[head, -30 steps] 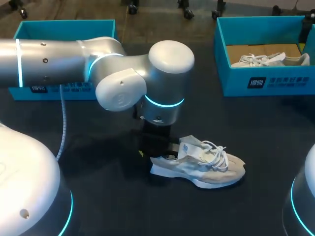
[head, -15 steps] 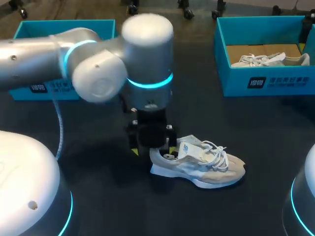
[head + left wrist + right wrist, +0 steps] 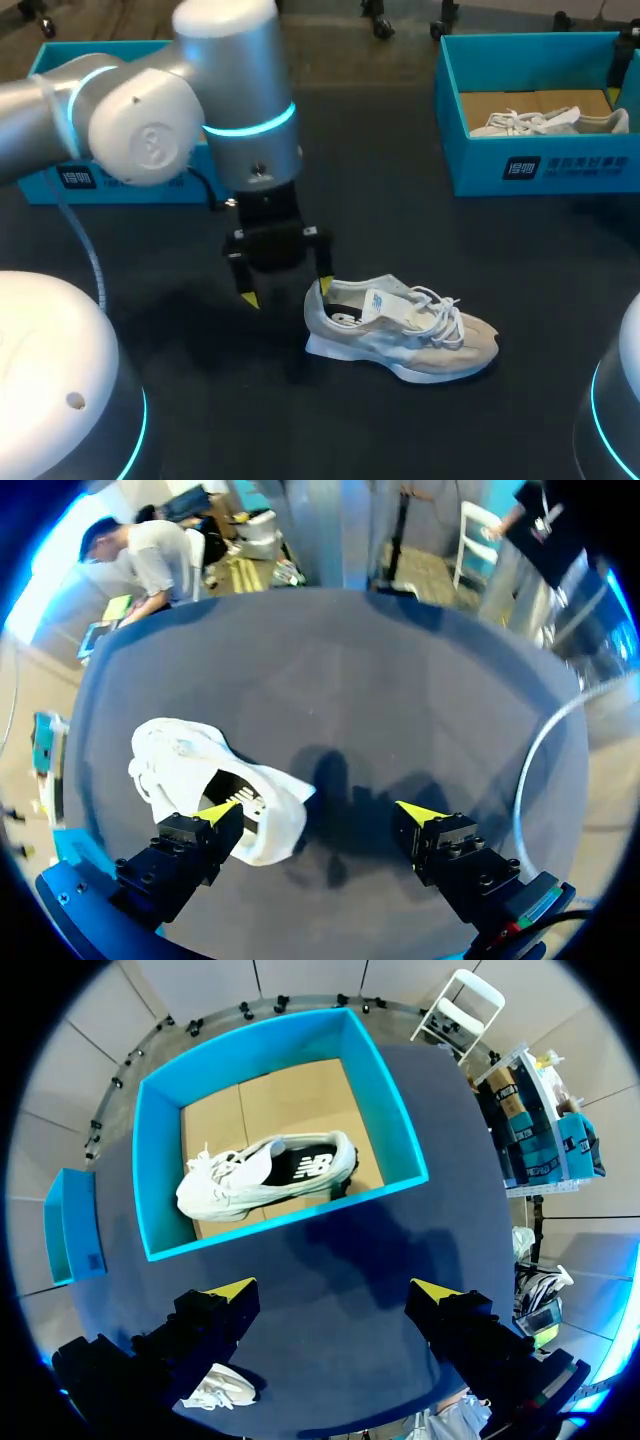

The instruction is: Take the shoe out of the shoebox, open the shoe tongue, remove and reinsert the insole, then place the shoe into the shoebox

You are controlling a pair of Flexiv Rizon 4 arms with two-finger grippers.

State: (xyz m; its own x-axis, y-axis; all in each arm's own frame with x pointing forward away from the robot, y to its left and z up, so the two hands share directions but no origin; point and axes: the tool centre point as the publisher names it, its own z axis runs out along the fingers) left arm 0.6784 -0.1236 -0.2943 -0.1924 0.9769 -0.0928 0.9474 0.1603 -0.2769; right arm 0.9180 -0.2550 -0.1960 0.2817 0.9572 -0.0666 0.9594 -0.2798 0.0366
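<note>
In the head view the shoe (image 3: 400, 335) lies on its sole on the dark table (image 3: 400, 230), outside any box, toe toward the robot's right. The left gripper (image 3: 286, 292) hangs just beside the heel, fingers spread wide with nothing between them. The left wrist view adds that one fingertip (image 3: 215, 810) sits at the heel opening; contact cannot be told. The right wrist view shows the right gripper (image 3: 332, 1290), likewise spread and empty, above the table near the blue shoebox (image 3: 390, 1110) holding a second shoe (image 3: 265, 1175).
</note>
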